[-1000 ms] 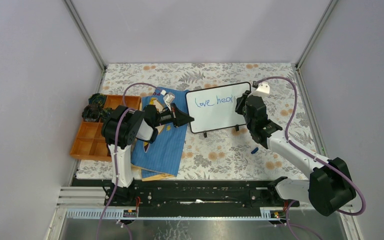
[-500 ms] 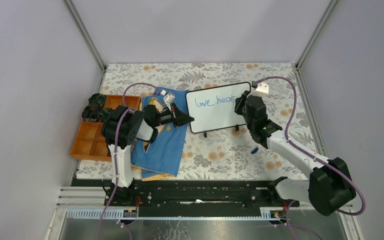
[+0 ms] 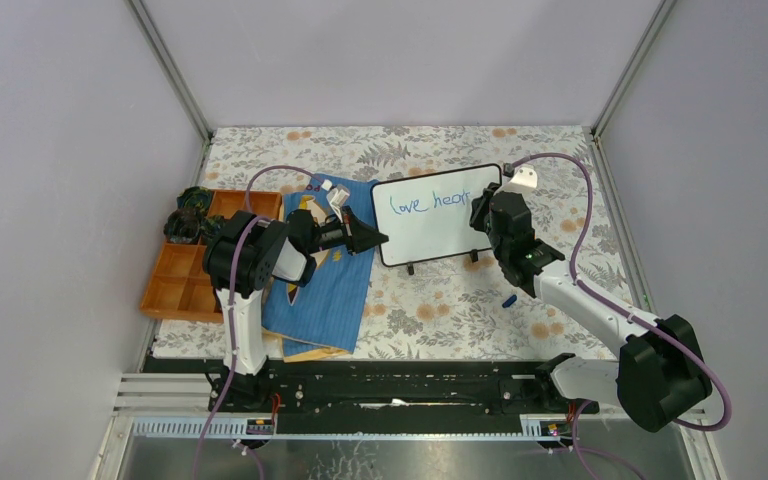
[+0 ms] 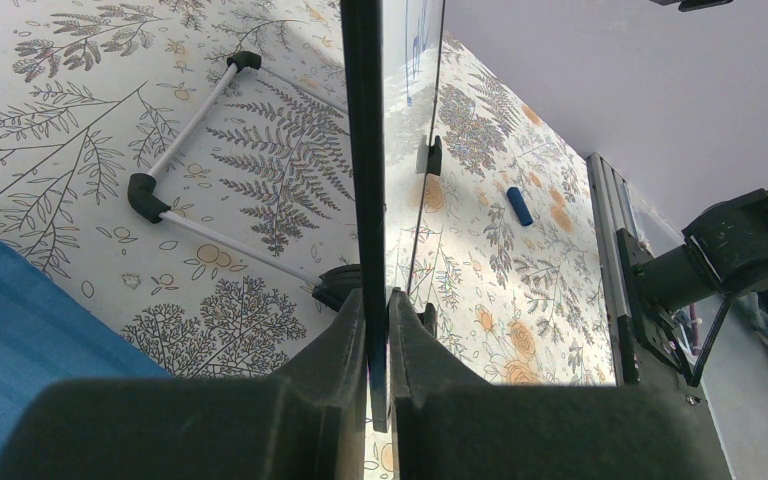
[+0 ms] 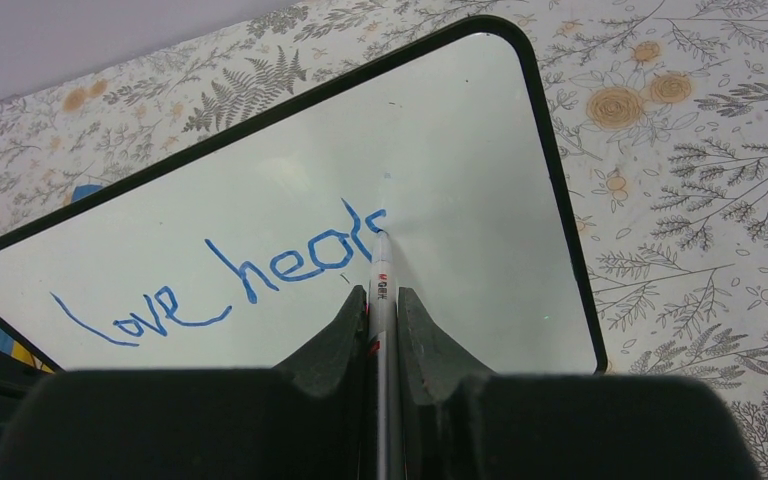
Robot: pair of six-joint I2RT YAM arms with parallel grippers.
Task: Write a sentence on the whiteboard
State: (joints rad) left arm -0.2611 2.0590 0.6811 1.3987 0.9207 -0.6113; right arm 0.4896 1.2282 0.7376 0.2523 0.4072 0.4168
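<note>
- the whiteboard [image 3: 430, 235] stands on its small black feet near the middle of the flower-patterned table [image 3: 440, 310], between the two arms, with its face leaning back
- the left gripper [image 4: 376, 320] is clenched on the board's left edge, one finger on each side of the thin black frame
- the right gripper [image 5: 382, 300] is clamped around a pen [image 5: 381, 268], which sticks out between the fingers with its tip touching the white surface
- the sentence [image 5: 220, 285] runs in blue across the upper part of the board: "love", then a second word that starts "hea" and has one more stroke after it; the pen tip rests at that last stroke
- a blue cloth [image 3: 325, 285] lies flat on the table under the left arm, just left of the board
- an orange tray [image 3: 175, 285] with compartments sits at the table's left edge, beside the cloth
- a small blue cap [image 3: 508, 299] lies on the table in front of the board's right end, apart from it
</note>
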